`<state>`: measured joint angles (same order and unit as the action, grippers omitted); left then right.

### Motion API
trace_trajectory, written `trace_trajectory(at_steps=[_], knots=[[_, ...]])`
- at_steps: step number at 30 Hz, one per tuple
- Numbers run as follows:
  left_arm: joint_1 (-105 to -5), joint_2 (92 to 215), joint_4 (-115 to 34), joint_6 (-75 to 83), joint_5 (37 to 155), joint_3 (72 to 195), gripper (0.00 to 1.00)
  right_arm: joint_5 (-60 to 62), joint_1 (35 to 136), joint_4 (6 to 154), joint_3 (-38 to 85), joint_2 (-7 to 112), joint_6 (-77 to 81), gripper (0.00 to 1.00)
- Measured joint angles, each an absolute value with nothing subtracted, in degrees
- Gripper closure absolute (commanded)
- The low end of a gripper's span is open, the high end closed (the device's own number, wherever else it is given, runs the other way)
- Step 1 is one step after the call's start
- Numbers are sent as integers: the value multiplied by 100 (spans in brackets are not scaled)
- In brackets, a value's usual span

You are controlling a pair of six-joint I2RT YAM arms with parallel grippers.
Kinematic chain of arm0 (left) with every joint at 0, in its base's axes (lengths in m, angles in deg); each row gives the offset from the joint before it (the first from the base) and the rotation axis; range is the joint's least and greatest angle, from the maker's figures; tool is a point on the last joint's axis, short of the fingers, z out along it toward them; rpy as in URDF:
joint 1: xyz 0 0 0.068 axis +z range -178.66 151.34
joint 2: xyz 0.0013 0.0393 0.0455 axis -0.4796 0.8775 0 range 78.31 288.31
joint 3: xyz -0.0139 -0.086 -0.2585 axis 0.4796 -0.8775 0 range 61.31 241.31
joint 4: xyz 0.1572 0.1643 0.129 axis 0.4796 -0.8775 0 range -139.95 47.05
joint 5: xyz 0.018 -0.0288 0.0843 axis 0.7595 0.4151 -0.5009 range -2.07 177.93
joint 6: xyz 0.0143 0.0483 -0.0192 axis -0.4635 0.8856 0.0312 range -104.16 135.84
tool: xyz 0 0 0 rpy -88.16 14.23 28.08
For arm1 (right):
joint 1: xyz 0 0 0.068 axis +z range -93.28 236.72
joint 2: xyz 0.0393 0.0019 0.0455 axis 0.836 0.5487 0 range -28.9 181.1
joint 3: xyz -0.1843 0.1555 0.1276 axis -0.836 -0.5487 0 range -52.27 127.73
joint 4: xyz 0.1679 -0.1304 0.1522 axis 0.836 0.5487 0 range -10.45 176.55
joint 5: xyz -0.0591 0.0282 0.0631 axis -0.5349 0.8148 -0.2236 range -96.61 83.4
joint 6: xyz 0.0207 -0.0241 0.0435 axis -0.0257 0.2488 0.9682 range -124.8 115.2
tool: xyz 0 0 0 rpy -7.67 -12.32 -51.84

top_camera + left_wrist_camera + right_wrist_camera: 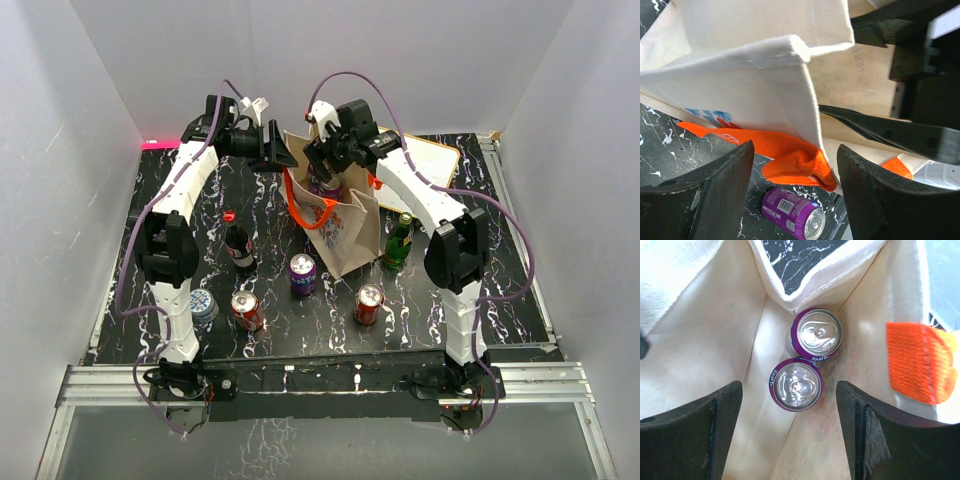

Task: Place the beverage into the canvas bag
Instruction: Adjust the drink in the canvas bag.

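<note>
White walls, black marbled table; bag stands upright mid-table, mouth up; right gripper hangs over the mouth, jaws wide apart and empty; straight below it two purple cans stand upright on the bag floor, touching, close to a corner fold; left gripper sits at the bag's left rim, jaws apart too, gripping nothing; rim cloth and orange strap lie just beyond its fingers, not pinched; loose on the table: cola bottle, third purple can, two red cans, green bottle just beside the bag; my read: drop-off step looks done, drinks are in; next move needs the right arm straight up out of the mouth without snagging strap or rim, then a pick of another drink; the rim folds inward, so the left may need to grip it to hold the mouth open.
</note>
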<state>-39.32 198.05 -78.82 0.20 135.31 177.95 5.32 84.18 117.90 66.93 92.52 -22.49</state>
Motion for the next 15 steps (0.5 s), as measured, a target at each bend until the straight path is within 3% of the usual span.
trace_trajectory(at_steps=[9,15], knots=[[-3842,19897,-7526,-374,13704,17813,34,816,8309,11696,6686,8850,-2068,23],[-3842,19897,-7218,-677,13728,17852,42,962,8123,11687,6463,8262,-1950,22]])
